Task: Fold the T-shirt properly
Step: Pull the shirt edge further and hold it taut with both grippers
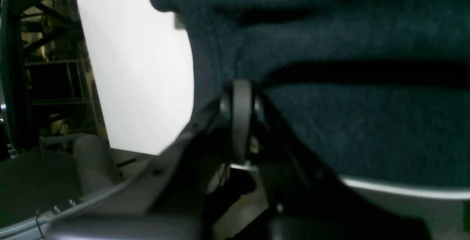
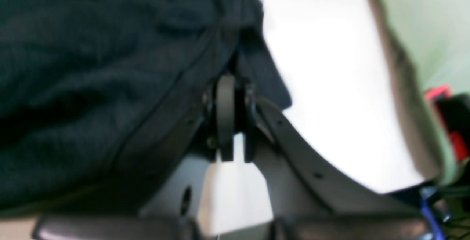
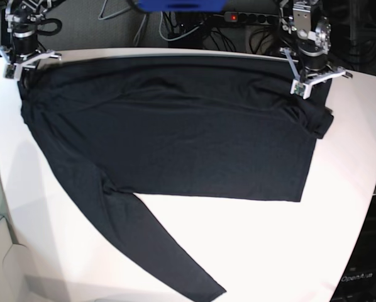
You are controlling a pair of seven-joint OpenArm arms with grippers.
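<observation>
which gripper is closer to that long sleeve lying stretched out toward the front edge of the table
Right. The right gripper grips the T-shirt at the far corner on the long sleeve's side; the left gripper holds the opposite far corner.

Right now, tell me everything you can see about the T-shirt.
The T-shirt is plain, very dark, soft knit. It lies spread on the white table, one long sleeve trailing toward the near edge. Its far edge is pulled straight between the left gripper and right gripper, both shut on the fabric.
</observation>
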